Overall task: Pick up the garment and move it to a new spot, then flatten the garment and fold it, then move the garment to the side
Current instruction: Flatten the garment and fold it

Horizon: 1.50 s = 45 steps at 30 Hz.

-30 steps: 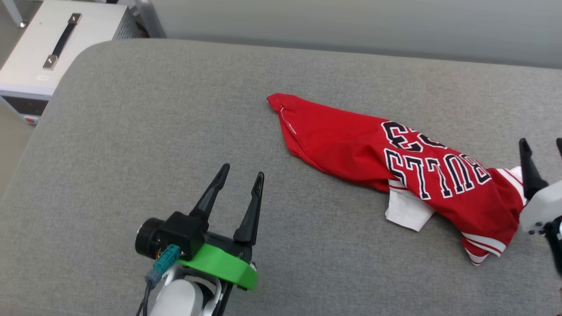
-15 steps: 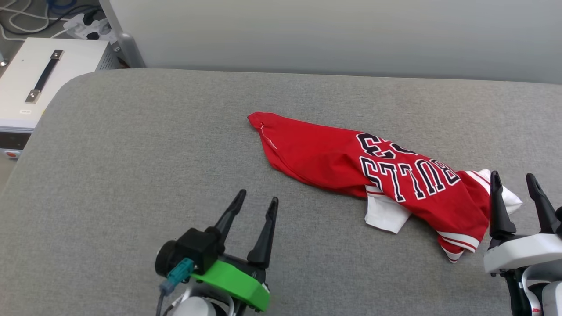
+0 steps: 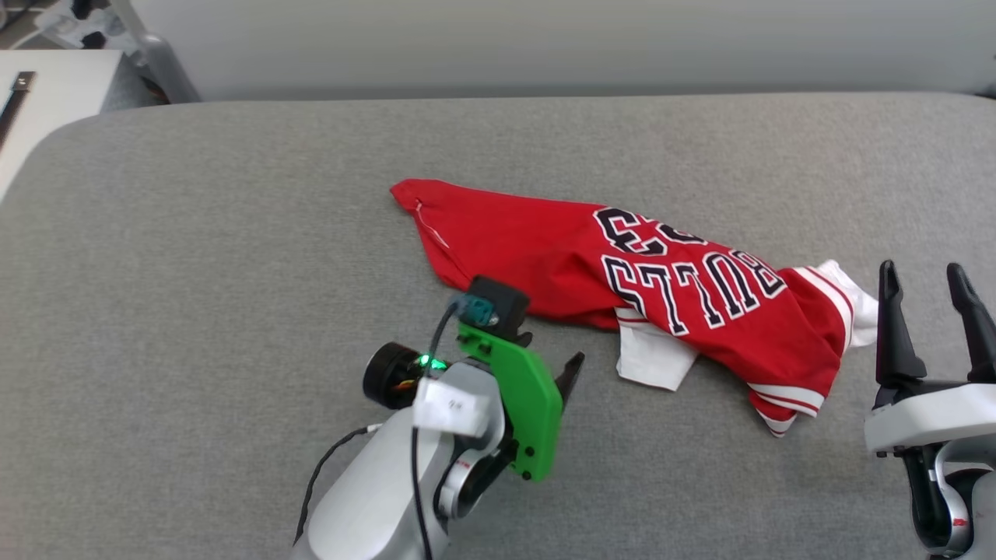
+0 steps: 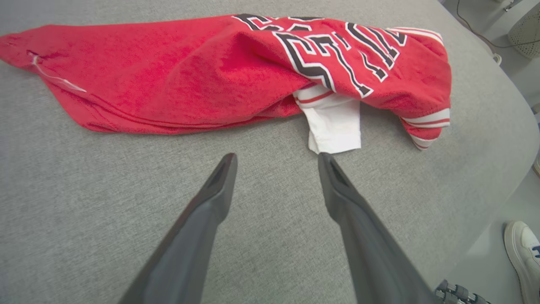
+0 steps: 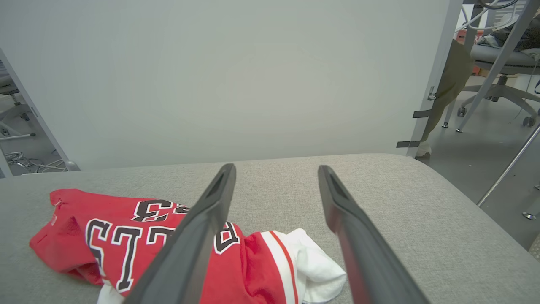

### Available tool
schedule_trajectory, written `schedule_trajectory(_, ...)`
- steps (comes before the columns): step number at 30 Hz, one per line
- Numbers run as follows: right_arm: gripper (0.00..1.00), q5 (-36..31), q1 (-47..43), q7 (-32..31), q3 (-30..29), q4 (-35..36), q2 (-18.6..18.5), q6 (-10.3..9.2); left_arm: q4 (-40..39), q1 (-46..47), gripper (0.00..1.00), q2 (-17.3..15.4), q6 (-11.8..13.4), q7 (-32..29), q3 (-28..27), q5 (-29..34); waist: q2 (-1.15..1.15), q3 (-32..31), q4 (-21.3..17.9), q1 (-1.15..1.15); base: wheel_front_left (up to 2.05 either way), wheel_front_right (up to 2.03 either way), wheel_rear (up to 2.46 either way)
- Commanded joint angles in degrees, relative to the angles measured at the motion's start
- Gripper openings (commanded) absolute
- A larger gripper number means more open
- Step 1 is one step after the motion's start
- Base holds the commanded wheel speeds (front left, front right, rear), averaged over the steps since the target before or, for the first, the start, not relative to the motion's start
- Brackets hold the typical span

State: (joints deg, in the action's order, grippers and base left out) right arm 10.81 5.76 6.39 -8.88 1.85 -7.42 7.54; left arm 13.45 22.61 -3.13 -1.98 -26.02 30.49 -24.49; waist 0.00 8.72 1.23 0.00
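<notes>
Big grey padded table (image 3: 194, 257) across the whole scene, and the garment (image 3: 545, 249) lies on it right of centre. It is a long crumpled red strip running from a pointed red end at mid-table out to a striped-trim end near the table's right side.

The lettering reads upside down from the head view: "BULLS" in black with white outlines. Beyond it is a number creased into a fold; a 3 is clear and the other digit is half hidden.

Now the left arm, and here's the change! Half a second ago it hovered over bare table well apart from the cloth, fingers pointing up the view. Now it has rolled over, green plate uppermost, and swung in toward the shirt. The left claw (image 4: 276, 156) is spread wide with nothing between its fingers, its tips just beside the white sleeve (image 4: 333, 126) poking out from the near edge.

The right claw (image 3: 920, 268) stays upright and released, empty, just beside the garment's other white sleeve (image 3: 852, 307).

The shirt keeps the same crumple as before; the camera itself has shifted.

A small white tag (image 3: 455, 404) on the left wrist carries marks too small to read. A white shoe (image 4: 523, 249) stands on the floor past the table's edge.
</notes>
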Motion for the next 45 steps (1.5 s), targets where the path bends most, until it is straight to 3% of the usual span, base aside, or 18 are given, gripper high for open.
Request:
schedule_trajectory(1, 1.0, -0.36, 0.87, 0.09, 0.3, 0.59, 0.46, -0.05, 0.49, 2.03, 1.0, 0.19, -0.2, -2.18, 0.88, -1.06, 0.0, 2.65, -2.64, 0.0, 0.0, 0.0, 0.0)
schedule_trajectory(5, 1.0, -0.52, 1.61, 0.4, 1.18, 1.12, 1.12, -0.05, 1.4, 5.81, 1.0, 0.22, -0.4, -7.21, 3.54, -3.75, 0.0, 4.74, -4.54, 0.0, 0.0, 0.0, 0.0)
schedule_trajectory(11, 1.0, -0.89, 3.24, 1.58, 3.45, -0.08, 1.52, -0.05, 5.04, 10.65, 1.0, 0.24, 2.04, -7.91, 6.4, -7.15, 0.0, 7.3, -7.14, 0.0, 0.0, 0.0, 0.0)
schedule_trajectory(17, 1.0, -0.67, 4.53, 3.13, 4.67, -1.37, 1.69, -0.05, 10.46, 14.14, 1.0, 0.24, 4.08, -5.32, 8.13, -9.36, 0.0, 9.09, -8.89, 0.0, 0.0, 0.0, 0.0)
schedule_trajectory(25, 1.0, -0.69, 5.59, 4.2, 5.21, -2.86, 1.74, -0.05, 15.75, 16.15, 1.0, 0.24, 4.86, -2.38, 11.6, -12.07, 0.0, 10.1, -9.73, 0.0, 0.0, 0.0, 0.0)
schedule_trajectory(26, 1.0, -0.72, 5.71, 4.29, 5.27, -2.95, 1.75, -0.05, 16.25, 16.26, 0.58, 0.24, 4.75, -2.35, 12.01, -12.42, 0.0, 10.19, -9.75, 0.0, 0.0, 0.0, 0.0)
schedule_trajectory(27, 1.0, -0.77, 5.81, 4.4, 5.35, -3.06, 1.75, -0.05, 16.66, 16.31, 0.0, 0.24, 4.57, -2.09, 12.35, -13.11, 0.0, 10.25, -9.75, 0.0, 0.0, 0.0, 0.0)
schedule_trajectory(38, 1.0, -0.69, 5.26, 4.8, 4.14, -4.95, 1.0, -0.05, 18.69, 14.41, 0.0, -0.68, 2.71, 3.85, 12.26, -15.79, 0.0, 7.14, -6.66, 0.0, 0.0, 0.0, 0.0)
schedule_trajectory(45, 1.0, 0.16, 2.41, 4.3, 4.1, -7.09, 1.25, -0.05, 6.74, 4.76, 0.0, -8.42, 2.51, 3.33, 12.13, -17.48, 0.0, 1.28, -1.26, 0.0, 0.0, 0.0, 0.0)
